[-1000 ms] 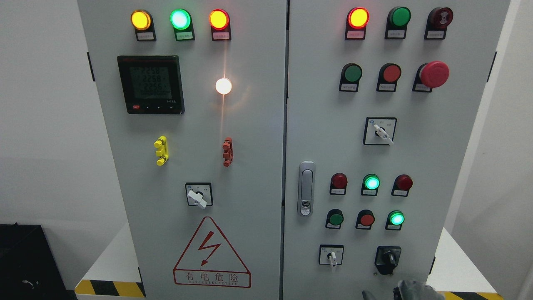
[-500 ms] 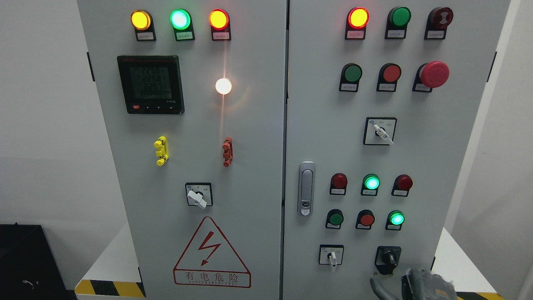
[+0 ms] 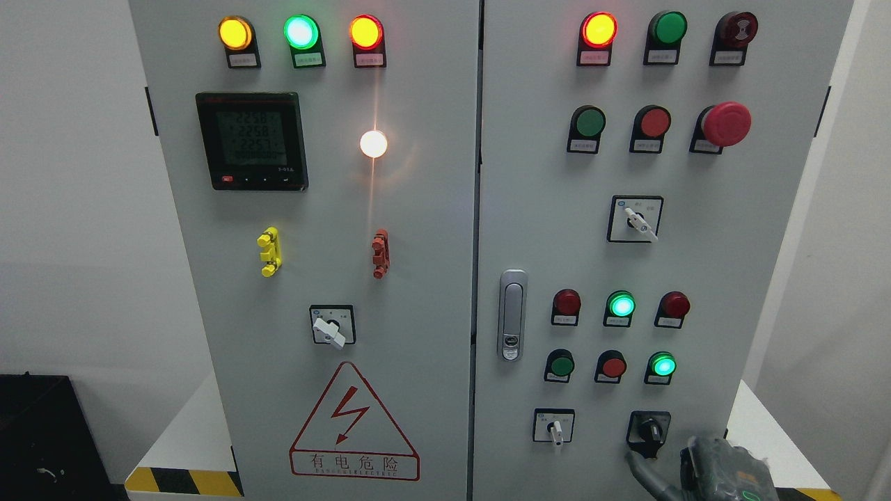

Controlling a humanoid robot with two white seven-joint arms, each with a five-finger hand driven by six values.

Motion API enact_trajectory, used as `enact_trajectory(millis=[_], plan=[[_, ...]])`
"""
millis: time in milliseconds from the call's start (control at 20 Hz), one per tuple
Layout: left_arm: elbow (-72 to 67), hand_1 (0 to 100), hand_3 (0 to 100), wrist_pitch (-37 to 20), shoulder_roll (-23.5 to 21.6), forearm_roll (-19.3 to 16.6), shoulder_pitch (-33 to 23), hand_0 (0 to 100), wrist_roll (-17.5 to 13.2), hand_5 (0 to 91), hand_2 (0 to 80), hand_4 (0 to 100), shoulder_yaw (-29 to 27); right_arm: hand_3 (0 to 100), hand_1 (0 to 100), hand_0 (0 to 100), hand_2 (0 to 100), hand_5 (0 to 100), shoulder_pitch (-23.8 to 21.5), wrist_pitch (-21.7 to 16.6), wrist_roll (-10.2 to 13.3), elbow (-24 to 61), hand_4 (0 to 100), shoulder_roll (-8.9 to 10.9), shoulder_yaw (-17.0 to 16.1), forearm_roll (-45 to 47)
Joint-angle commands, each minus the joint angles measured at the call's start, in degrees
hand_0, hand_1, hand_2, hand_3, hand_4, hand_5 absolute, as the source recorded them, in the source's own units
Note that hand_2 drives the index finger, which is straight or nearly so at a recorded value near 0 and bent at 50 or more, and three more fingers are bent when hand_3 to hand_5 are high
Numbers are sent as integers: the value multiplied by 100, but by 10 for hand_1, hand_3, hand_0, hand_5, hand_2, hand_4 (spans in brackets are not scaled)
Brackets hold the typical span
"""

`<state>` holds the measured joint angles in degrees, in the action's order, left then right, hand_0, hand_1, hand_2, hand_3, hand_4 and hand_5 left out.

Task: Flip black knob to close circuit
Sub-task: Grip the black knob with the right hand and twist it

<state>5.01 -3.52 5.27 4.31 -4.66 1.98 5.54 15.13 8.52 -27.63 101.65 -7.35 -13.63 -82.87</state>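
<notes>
The right hand (image 3: pixel 703 473) shows at the bottom right corner, grey and gloved, with one finger (image 3: pixel 644 470) stretched up and to the left so that its tip sits just below the black knob (image 3: pixel 649 431). Whether the tip touches the knob's housing I cannot tell. The other fingers are cut off by the picture's lower edge, so the hand grips nothing that can be seen, and whether it is open or curled is unclear. The left hand is out of view.

The black knob is mounted low on the right door of the grey cabinet (image 3: pixel 696 278), with a white-handled selector switch (image 3: pixel 555 428) just to its left and a row of round buttons above it.

The step in hand looks like the approach to the knob. To do it well, the finger should meet the knob's raised bar from one side and push it round, not press straight into the panel. A second finger on the opposite side would steady the turn. Keep clear of the white selector to the left.
</notes>
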Motion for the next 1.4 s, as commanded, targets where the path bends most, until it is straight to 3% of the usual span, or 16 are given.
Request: enact_trajectory(millis=[0,1350], plan=[[0,556,0,0,0,0,0,120,4,0,0,0,0,1000,0,0,945,989,51,1,56,-101,986,-12,-43,-53],[0,556,0,0,0,0,0,120,4,0,0,0,0,1000,0,0,929,983,165,-201,170,-294,975,-21,-465,-115]])
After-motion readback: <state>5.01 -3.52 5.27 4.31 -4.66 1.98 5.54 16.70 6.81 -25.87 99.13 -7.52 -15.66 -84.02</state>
